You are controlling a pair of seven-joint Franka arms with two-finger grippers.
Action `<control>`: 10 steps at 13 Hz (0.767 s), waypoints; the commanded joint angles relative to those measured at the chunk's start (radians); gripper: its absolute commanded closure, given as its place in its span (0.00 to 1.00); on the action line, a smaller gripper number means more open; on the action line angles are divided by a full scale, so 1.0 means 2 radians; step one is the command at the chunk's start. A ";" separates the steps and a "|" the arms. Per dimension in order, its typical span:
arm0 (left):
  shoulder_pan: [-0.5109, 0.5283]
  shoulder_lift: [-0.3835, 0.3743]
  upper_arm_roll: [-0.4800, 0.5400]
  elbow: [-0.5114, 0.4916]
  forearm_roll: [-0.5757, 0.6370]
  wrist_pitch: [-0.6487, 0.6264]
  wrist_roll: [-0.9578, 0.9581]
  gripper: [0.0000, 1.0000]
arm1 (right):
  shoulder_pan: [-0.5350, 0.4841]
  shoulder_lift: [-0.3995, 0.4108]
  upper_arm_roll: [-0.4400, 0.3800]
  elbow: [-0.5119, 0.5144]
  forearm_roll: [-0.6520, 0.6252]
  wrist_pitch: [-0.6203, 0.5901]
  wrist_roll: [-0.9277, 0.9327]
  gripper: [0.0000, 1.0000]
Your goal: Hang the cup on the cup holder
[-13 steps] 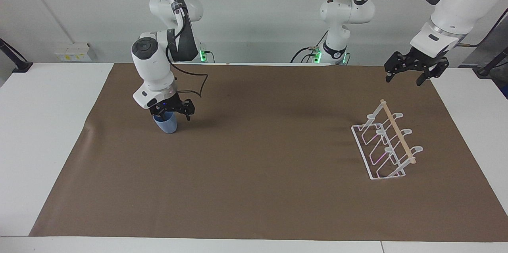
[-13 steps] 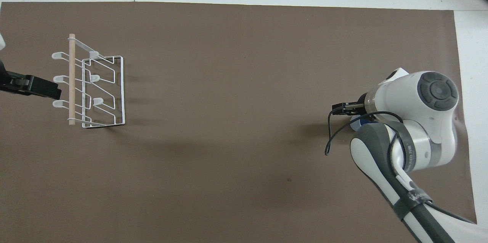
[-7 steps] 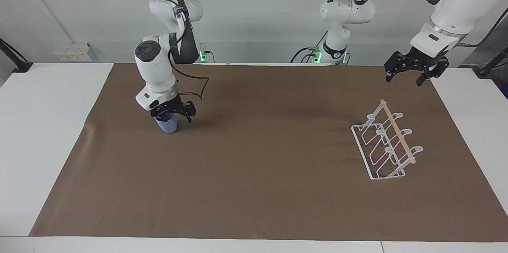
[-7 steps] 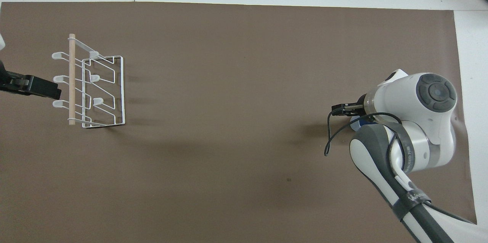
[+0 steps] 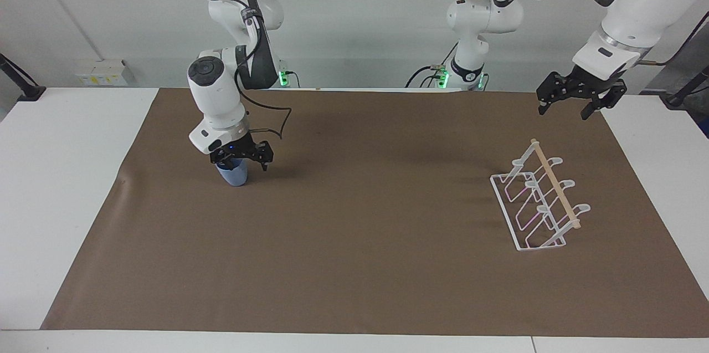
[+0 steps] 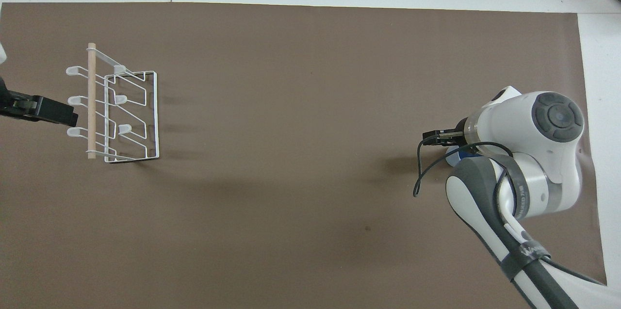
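Right gripper open above cup, open mat around.

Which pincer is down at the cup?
The right pincer, toward the right arm's end of the table: it sits low over the blue cup, jaws open above its rim. The left pincer waits raised near the cup holder, nothing in it.

cup holder upright on brown mat, toward left arm's end.
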 commanded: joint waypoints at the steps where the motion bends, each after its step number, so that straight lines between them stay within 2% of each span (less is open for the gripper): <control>1: 0.002 -0.015 0.000 -0.016 0.004 0.001 0.003 0.00 | -0.003 -0.005 0.002 0.014 -0.001 -0.019 0.001 0.00; 4: 0.002 -0.015 0.000 -0.016 0.004 0.001 0.003 0.00 | -0.004 -0.005 0.002 0.029 -0.003 -0.036 0.000 0.00; 10: 0.002 -0.015 0.000 -0.016 0.004 0.001 0.003 0.00 | -0.008 -0.014 0.003 0.008 -0.002 -0.036 0.000 0.00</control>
